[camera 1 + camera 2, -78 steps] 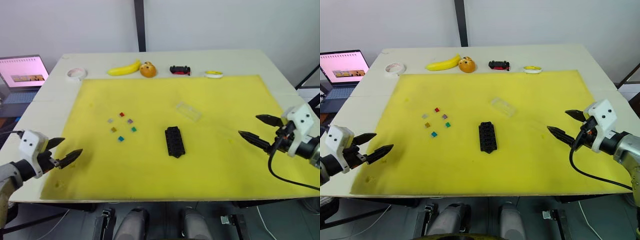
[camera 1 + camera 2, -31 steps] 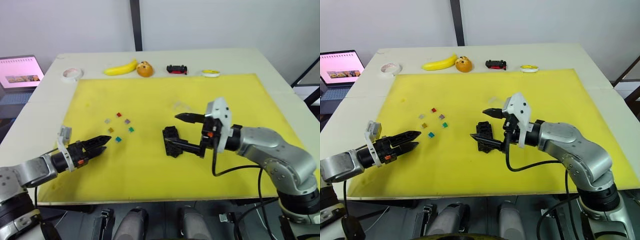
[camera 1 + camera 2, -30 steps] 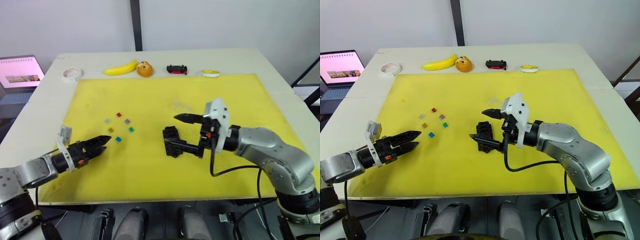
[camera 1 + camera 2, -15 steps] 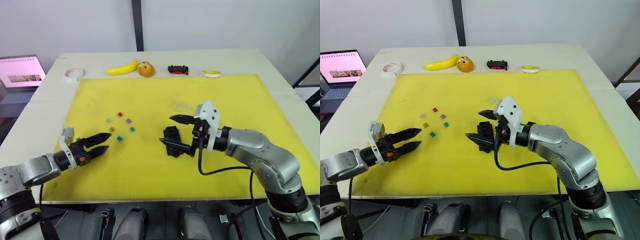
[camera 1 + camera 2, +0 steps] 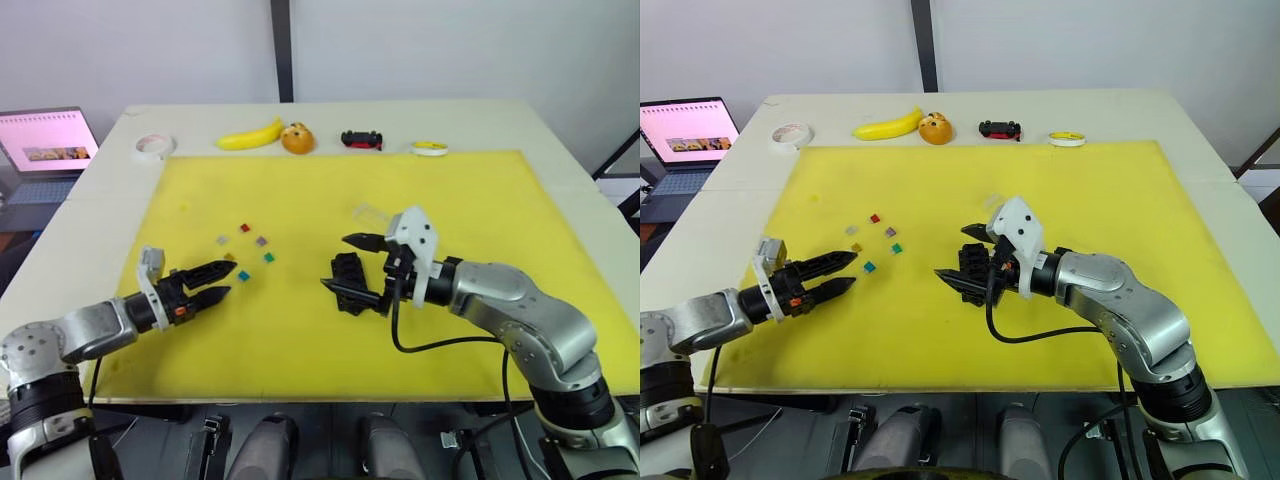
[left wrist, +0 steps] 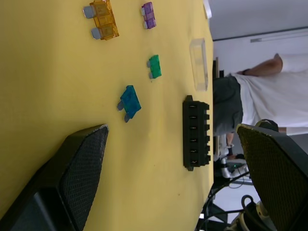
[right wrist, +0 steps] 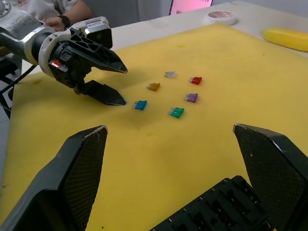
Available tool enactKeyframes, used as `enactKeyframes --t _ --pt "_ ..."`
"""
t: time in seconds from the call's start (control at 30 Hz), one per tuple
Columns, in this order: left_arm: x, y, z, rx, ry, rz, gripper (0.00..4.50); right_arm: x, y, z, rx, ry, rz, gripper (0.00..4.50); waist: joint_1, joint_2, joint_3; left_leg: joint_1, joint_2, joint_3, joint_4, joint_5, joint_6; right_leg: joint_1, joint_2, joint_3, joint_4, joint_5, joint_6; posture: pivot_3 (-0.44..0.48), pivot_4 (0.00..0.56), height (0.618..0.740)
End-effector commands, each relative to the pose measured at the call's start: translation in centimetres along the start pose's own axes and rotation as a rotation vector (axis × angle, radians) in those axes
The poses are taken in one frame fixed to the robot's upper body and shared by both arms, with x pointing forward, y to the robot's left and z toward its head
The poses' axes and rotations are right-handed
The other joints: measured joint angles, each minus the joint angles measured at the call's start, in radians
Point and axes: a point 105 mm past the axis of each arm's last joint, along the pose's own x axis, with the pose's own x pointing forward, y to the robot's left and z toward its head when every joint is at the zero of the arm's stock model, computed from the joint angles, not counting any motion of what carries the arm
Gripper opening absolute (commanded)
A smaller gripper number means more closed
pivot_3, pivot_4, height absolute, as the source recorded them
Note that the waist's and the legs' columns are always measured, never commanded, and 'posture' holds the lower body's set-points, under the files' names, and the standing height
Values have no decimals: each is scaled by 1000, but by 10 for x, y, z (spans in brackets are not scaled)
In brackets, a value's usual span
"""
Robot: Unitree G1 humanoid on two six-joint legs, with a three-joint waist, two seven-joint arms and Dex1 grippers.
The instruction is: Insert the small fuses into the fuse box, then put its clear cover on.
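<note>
The black fuse box [image 5: 350,282] lies mid-mat, with the clear cover [image 5: 372,214] just behind it. Left of it the small fuses are scattered: red [image 5: 244,228], grey [image 5: 221,240], purple [image 5: 260,241], olive-brown [image 5: 229,257], green [image 5: 268,257] and blue [image 5: 243,276]. My left gripper [image 5: 224,280] is open and low over the mat, its tips just short of the blue fuse [image 6: 130,101]. My right gripper [image 5: 335,262] is open and above the fuse box [image 7: 211,209], one finger over its front part and the other past its back end, with nothing held.
The yellow mat [image 5: 480,200] covers most of the table. Along the back edge sit a tape roll [image 5: 153,147], a banana [image 5: 250,136], an orange fruit [image 5: 295,139], a toy car [image 5: 361,139] and a small yellow lid [image 5: 430,148]. A laptop [image 5: 45,150] stands far left. A person [image 6: 269,96] is beyond the table.
Both arms came in from the table's sides. In the last second the left gripper advanced to the blue fuse, and the right gripper shifted slightly left over the fuse box.
</note>
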Motion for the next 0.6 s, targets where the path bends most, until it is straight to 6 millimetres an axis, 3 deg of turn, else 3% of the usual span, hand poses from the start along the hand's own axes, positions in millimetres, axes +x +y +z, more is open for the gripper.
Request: enactKeyframes --t 0.03,0.6 --pt "10 -1 -7 4 28 0 4500 0 5 8 -36 -29 7 4440 0 0 0 0 0 0 0 0 0 0 0 0 0 0 0 0 150 740" --pt "37 4 -11 -42 7 60 4500 -2 -1 3 -34 -12 -21 4440 4 0 0 0 -2 -1 0 0 0 1 -2 0 0 0 0 0 150 740"
